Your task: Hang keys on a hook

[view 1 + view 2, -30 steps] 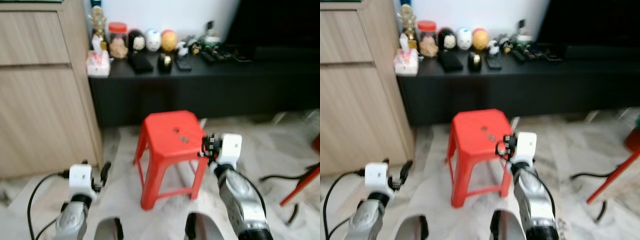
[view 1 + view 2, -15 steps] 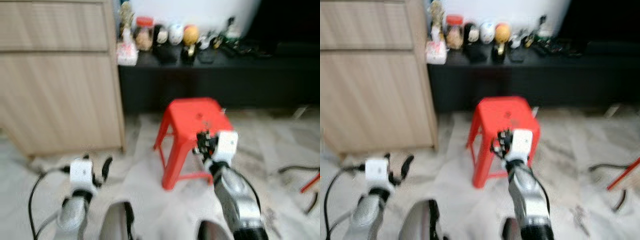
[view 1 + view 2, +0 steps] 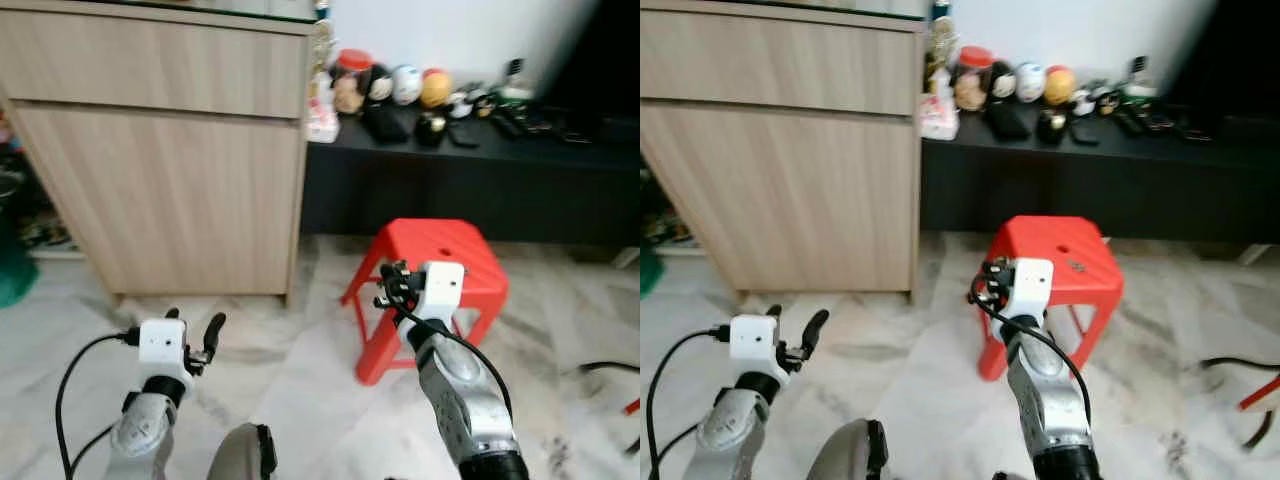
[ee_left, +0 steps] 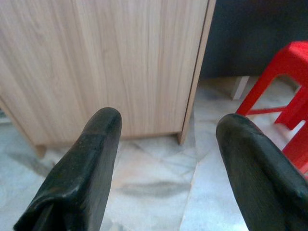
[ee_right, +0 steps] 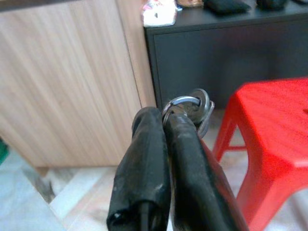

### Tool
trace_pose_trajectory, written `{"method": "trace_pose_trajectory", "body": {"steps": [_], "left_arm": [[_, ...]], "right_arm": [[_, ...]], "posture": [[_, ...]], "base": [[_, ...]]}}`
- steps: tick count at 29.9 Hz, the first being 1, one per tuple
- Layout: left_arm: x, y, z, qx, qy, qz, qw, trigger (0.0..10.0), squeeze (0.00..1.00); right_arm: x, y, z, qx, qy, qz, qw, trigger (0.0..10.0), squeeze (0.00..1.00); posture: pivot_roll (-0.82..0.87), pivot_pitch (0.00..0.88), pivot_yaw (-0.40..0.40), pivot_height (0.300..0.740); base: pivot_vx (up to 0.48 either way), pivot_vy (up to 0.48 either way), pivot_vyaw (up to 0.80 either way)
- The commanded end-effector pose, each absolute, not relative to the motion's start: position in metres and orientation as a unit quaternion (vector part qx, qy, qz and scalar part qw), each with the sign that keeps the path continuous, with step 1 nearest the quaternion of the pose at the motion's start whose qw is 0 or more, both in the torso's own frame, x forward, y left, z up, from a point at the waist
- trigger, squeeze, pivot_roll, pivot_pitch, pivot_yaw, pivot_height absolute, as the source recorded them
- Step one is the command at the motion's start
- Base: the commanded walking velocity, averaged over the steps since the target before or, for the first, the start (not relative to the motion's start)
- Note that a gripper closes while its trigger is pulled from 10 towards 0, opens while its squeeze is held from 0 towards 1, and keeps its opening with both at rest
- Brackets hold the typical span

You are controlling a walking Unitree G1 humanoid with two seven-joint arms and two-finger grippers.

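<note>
My right gripper (image 5: 166, 118) is shut on a bunch of keys (image 5: 192, 108), whose silver ring and key heads stick out past the black fingertips. In the eye views that gripper (image 3: 392, 290) is raised in front of me, over the near corner of a red stool (image 3: 445, 255). My left gripper (image 3: 195, 335) hangs low on the left with its fingers (image 4: 86, 159) open and nothing between them. I can make out no hook.
A light wooden cabinet (image 3: 170, 150) stands ahead on the left. To its right a low black bench (image 3: 470, 170) carries jars, figurines and small objects (image 3: 400, 90). Marble floor (image 3: 300, 400) spreads around the stool. A cable (image 3: 610, 368) lies at the right.
The camera has swung left, so the cabinet takes up more of the view and the stool sits further right. My right gripper still holds the keys.
</note>
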State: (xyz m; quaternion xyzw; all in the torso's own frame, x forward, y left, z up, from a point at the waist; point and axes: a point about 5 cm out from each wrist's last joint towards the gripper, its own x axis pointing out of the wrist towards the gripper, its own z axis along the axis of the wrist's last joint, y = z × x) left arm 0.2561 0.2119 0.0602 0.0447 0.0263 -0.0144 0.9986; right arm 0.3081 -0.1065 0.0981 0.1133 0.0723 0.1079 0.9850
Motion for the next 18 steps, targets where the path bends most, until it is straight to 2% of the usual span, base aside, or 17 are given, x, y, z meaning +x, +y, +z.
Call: {"method": "trace_pose_trajectory", "body": {"steps": [1,3,18], "left_arm": [[0.259,0.21,0.065,0.044,0.021,-0.023,0.999,10.0,0.0],[0.259,0.209,0.067,0.042,0.02,-0.028,0.999,10.0,0.0],[0.263,0.197,0.079,0.035,0.013,-0.077,0.996,10.0,0.0]], "right_arm": [[0.308,-0.11,0.1,0.115,0.069,0.102,0.986,10.0,0.0],[0.309,-0.109,0.1,0.114,0.071,0.104,0.985,10.0,0.0],[0.311,-0.106,0.102,0.116,0.068,0.113,0.985,10.0,0.0]], "posture": [[0.09,0.0,-0.113,0.72],[0.09,0.0,-0.112,0.74],[0.1,0.0,-0.109,0.74]], "base": [[0.0,0.0,0.0],[0.0,0.0,0.0],[0.0,0.0,0.0]]}}
